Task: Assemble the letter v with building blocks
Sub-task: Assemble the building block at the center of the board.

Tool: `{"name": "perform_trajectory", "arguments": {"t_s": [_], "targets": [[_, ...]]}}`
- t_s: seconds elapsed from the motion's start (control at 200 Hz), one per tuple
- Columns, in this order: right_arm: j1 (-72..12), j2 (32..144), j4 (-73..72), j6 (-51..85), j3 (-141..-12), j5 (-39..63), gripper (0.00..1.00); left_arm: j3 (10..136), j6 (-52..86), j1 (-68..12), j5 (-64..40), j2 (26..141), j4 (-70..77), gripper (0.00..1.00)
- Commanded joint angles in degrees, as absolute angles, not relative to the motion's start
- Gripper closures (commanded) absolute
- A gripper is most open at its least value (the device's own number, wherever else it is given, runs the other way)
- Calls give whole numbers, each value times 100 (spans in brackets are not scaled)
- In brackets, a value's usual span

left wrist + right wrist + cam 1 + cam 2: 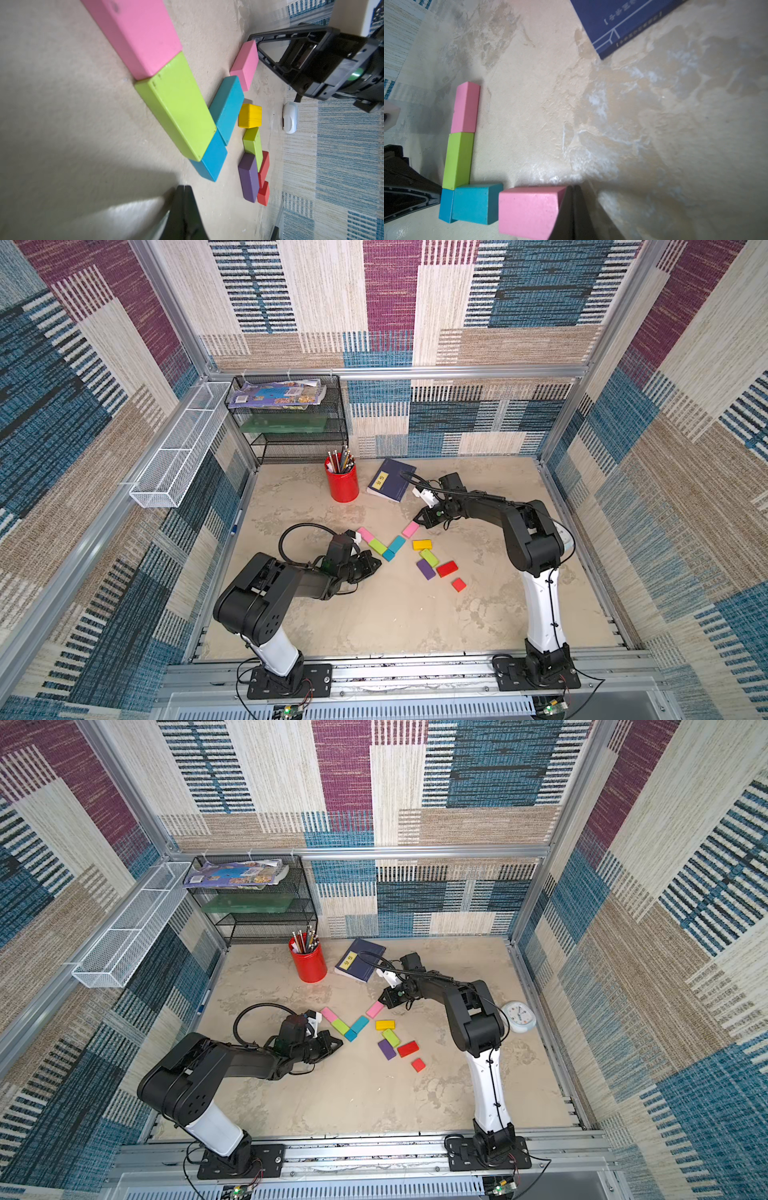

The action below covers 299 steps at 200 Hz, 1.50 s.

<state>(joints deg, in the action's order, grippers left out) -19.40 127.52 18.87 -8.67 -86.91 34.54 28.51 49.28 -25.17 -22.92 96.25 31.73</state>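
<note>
Both empty with fingers pressed together: right gripper (574, 188) is touching the pink block's (529, 209) end edge, left gripper (377, 563) is sitting near the teal square (389, 555) over bare table (395, 614)

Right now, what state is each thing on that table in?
left end effector: shut, empty
right end effector: shut, tip at a pink block
V blocks: five, lying flat
spare blocks: flat, loose beside the V
navy book: closed
red pencil cup: upright, holding pencils
</note>
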Motion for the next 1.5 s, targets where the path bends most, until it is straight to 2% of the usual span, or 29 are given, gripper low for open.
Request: {"name": "perform_trajectory", "arguments": {"t_s": [0.0,0.861,1.051,1.282,1.492], "targets": [[-1960,12806,2505,-875,-8587,3172,97,2848,4827,-2529,-2139,9692,2723,100],[-1903,12703,2405,-764,-8395,3218,97,2861,4818,-2539,-2215,9797,2795,100],[-1621,12238,1646,-80,-7756,2938,92,2856,4819,-2535,-2215,9808,2804,100],[-1703,12094,1564,237,-7219,3241,97,2909,4804,-2540,-2219,9942,2838,100],[-1886,12146,1791,310,-6866,3042,97,2930,4791,-2540,-2241,10048,2865,100]]}}
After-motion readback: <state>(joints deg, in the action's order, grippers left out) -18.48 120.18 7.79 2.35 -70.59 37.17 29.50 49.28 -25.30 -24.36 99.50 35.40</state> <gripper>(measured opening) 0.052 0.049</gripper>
